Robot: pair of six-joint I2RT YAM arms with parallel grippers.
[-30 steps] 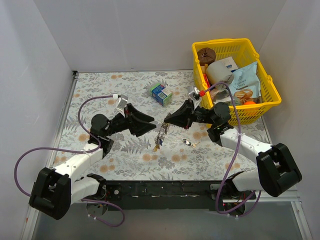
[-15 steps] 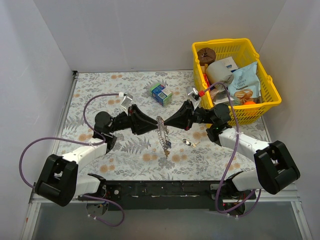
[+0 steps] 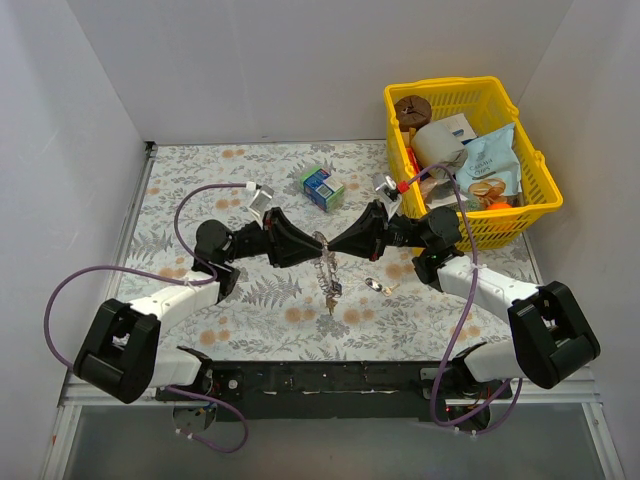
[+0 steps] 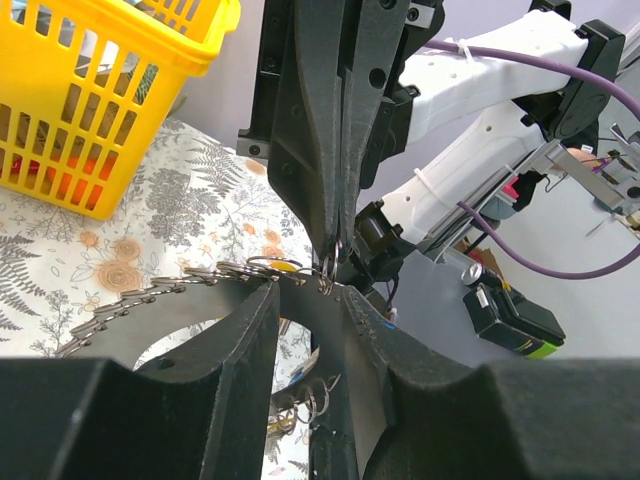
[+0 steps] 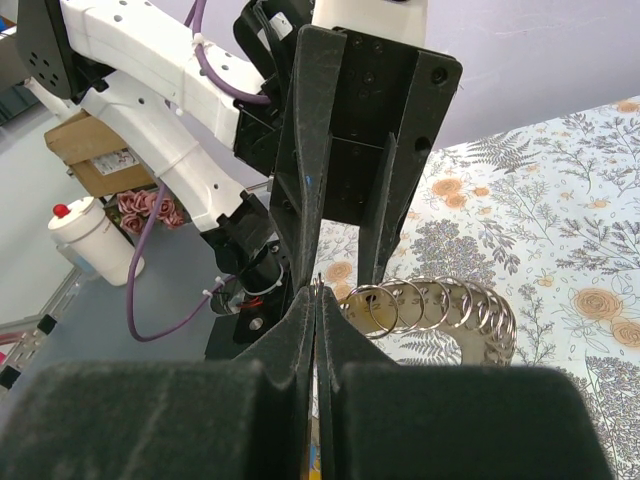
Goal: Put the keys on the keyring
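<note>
The keyring [image 3: 322, 262], a flat grey band edged with small split rings, hangs in the air between both grippers. Several keys [image 3: 331, 293] dangle under it. My right gripper [image 3: 336, 248] is shut on the keyring's edge, pinching a small ring at its tips [image 5: 317, 292]. My left gripper [image 3: 307, 250] is open, its two fingers standing either side of that same edge [image 4: 308, 296]. The band [image 4: 150, 312] runs left of my left fingers, and it also shows in the right wrist view [image 5: 465, 340]. One loose key [image 3: 377, 286] lies on the cloth to the right.
A blue-green carton [image 3: 322, 186] stands behind the grippers. A yellow basket [image 3: 455, 90] at the back right holds a brown disc [image 3: 411, 108], a roll and packets. Purple cables loop beside both arms. White walls close the table's sides.
The right gripper has stayed in place, with the keyring still hanging down. The left gripper has moved right until its open fingers sit around the keyring's edge.
</note>
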